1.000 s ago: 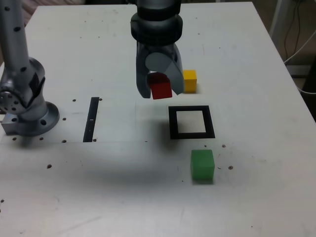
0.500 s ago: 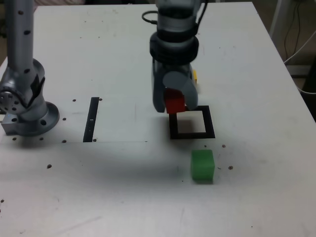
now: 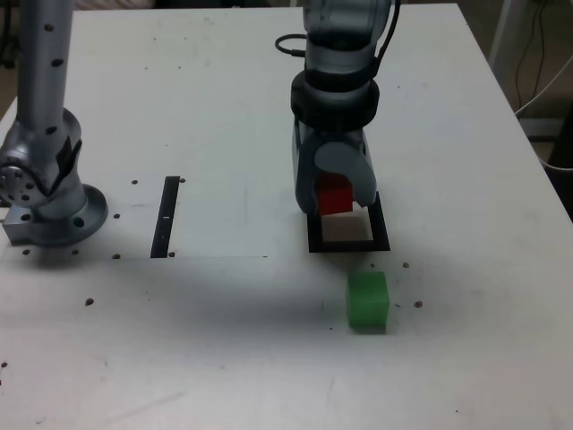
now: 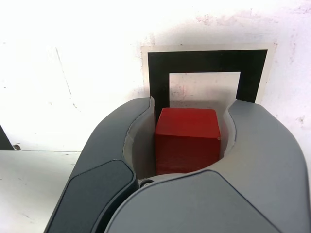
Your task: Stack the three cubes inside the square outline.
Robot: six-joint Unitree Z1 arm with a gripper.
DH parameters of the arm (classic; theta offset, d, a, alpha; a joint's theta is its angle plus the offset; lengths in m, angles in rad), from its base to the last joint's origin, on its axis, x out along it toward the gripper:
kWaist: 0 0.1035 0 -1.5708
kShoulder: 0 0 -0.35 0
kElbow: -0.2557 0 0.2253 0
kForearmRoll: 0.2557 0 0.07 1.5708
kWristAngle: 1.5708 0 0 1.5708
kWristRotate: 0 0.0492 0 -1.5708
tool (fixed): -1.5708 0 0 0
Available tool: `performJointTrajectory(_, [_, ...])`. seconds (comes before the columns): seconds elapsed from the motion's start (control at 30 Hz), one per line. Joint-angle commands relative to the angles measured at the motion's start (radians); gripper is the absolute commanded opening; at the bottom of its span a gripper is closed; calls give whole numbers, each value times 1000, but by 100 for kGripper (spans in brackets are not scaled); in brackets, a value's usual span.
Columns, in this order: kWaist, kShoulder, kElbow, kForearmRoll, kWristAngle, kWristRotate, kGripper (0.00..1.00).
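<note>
Red cube (image 4: 187, 141) clamped between my fingers (image 4: 182, 133), held up over the square outline (image 3: 380, 235), and I'd centre it on the white before lowering straight down, releasing only once it sits flat. It's level-looking, sides roughly parallel to the frame's; near-cubic, so no clear long axis. Green cube (image 3: 367, 300) waits beside the outline, upright on the surface (image 3: 224, 358).

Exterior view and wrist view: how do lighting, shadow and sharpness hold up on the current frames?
Exterior view: uneven light, a grey band of shade across the near tabletop, the green cube clear. Wrist view: the tabletop glares almost white, faint shading inside the square outline, the red cube crisp-edged.
</note>
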Motion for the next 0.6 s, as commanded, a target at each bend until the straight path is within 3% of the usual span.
performJointTrajectory(0.0, [-2,16,-7,-5,-3,-4,30])
performJointTrajectory(0.4, [-2,65,-27,-6,-16,-7,30])
performJointTrajectory(0.57, [-6,100,-41,-12,-23,-6,40])
